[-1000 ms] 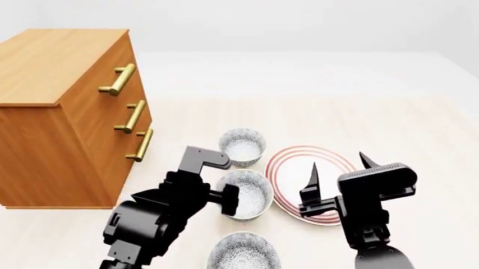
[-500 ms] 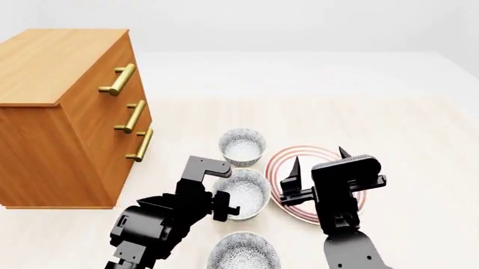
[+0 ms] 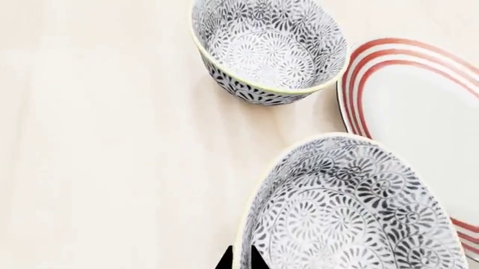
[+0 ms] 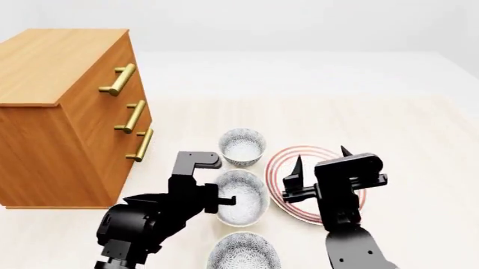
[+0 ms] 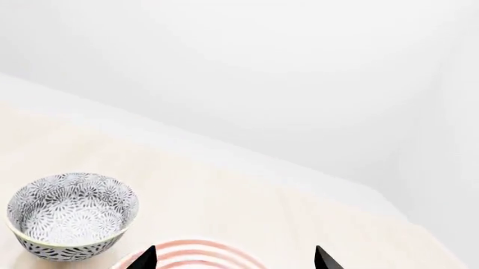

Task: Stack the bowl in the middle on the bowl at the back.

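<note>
Three speckled grey-and-white bowls stand in a row on the table. The bowl at the back stands free and upright, and shows in both wrist views. The bowl in the middle fills the near part of the left wrist view. My left gripper is shut on that bowl's left rim, one finger inside and one outside. My right gripper hangs open over the red-ringed plate, holding nothing.
A third speckled bowl sits nearest me. The red-ringed white plate lies right of the middle bowl, close to it. A wooden drawer cabinet with brass handles stands at the left.
My right arm swung left over the plate, then held still. My left gripper shifted left at the middle bowl's rim and now pinches it.
</note>
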### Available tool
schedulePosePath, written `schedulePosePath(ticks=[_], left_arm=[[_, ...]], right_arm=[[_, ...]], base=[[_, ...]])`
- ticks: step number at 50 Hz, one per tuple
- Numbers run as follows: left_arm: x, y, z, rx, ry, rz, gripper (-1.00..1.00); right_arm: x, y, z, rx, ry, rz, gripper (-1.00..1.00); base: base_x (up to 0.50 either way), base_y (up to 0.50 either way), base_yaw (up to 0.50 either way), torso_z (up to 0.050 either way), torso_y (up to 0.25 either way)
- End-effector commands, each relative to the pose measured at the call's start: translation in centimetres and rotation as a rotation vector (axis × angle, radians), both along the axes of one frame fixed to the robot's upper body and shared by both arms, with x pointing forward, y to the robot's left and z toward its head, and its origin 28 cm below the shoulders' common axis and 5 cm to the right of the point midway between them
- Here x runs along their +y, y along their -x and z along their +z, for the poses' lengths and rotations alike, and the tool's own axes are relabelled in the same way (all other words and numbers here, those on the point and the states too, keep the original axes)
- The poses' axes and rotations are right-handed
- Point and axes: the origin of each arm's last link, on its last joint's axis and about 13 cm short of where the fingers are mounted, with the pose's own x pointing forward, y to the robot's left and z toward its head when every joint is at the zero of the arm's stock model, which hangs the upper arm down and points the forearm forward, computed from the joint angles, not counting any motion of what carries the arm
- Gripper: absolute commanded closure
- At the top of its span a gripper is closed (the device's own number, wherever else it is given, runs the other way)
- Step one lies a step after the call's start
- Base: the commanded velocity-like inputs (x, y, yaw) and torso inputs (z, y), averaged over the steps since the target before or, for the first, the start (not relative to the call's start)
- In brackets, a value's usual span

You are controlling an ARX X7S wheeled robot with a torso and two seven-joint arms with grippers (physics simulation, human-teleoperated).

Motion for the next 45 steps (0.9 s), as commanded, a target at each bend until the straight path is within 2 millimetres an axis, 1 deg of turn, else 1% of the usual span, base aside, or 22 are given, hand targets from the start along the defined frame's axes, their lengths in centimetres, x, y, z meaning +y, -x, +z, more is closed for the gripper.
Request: schedulePosePath(ticks=[1,4,8,22,29,37,45], left_arm=[[1.2,0.1,1.8,-0.039,0.080,0.044,1.00],[1.4,0.2,2.4,-0.060,0.107,0.042,1.00],[1.5,0.6,3.3,-0.091,0.136,0.023,1.00],[1.9,3.0,6.6,-0.165,0.231,-0.045,1.00],[2.2,5.1,7.4,-0.137,0.291,-0.070,1.00],[3.1,6.7,8.2,-0.102,0.357,-0.034,1.00],[3.7,9.6,9.8,-0.109,0.418,-0.030,1.00]], right_arm=[[-3.0,3.6,0.6,-0.013,-0.001,0.005,-1.00],[-3.5,4.2,0.7,-0.011,-0.002,0.004,-1.00],[-3.8,4.4,0.8,-0.005,0.004,0.003,-1.00],[-2.9,3.1,1.0,-0.001,0.013,0.001,-1.00],[-2.9,3.1,1.1,-0.006,0.009,-0.005,-1.00],[-3.2,3.3,1.1,-0.009,0.005,-0.012,-1.00],[-3.4,3.6,1.1,-0.009,0.002,-0.017,-1.00]], base=[[0.00,0.00,0.00,0.000,0.000],[0.00,0.00,0.00,0.000,0.000],[0.00,0.00,0.00,0.000,0.000],[0.00,0.00,0.00,0.000,0.000],[0.00,0.00,0.00,0.000,0.000],[0.00,0.00,0.00,0.000,0.000],[0.00,0.00,0.00,0.000,0.001]])
